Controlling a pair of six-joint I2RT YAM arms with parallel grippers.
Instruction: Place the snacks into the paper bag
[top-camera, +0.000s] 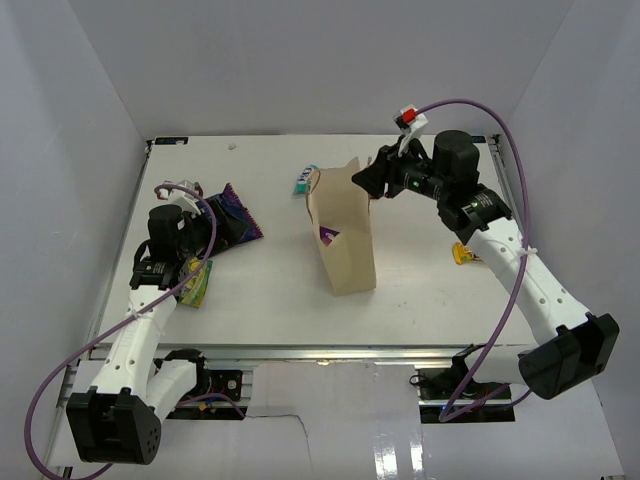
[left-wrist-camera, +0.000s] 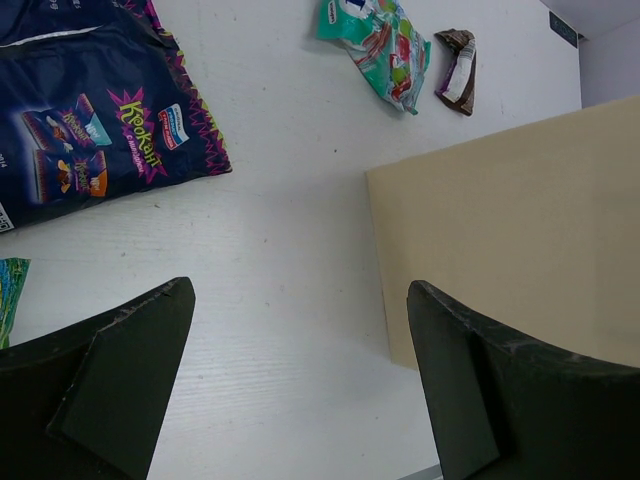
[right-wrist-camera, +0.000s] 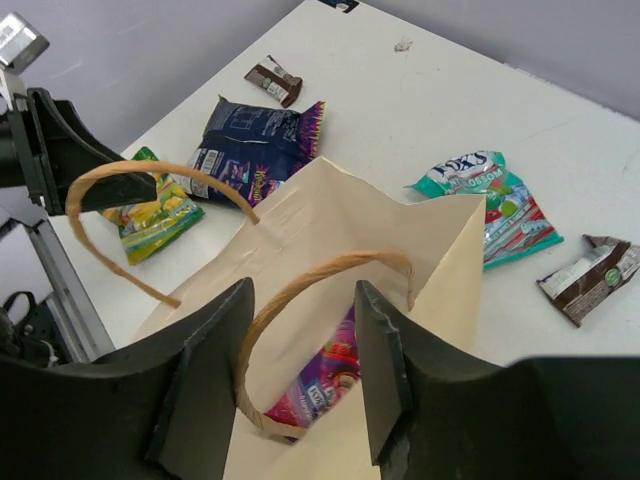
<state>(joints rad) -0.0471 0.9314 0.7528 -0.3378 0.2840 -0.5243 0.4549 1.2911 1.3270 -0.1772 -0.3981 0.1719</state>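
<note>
White-walled tabletop all round. Nearest, on the left: green-yellow pouch, then purple-black chip bag, both lying flat near the left gripper, spread wide and holding nothing. Mid-table, standing: paper bag, pink packet already inside. At its mouth, right gripper, parted and empty, straddling a handle. Farther back, teal-white packet and brown bar. Seemingly between picks; next calls for lowering onto a loose packet, probably the chip bag.

Left arm is only stretched a short way out over the table, left gripper tipped downward with its jaws spread wide. Right arm reaches much further back, elbow bent, right gripper pointing leftward, jaws parted too
</note>
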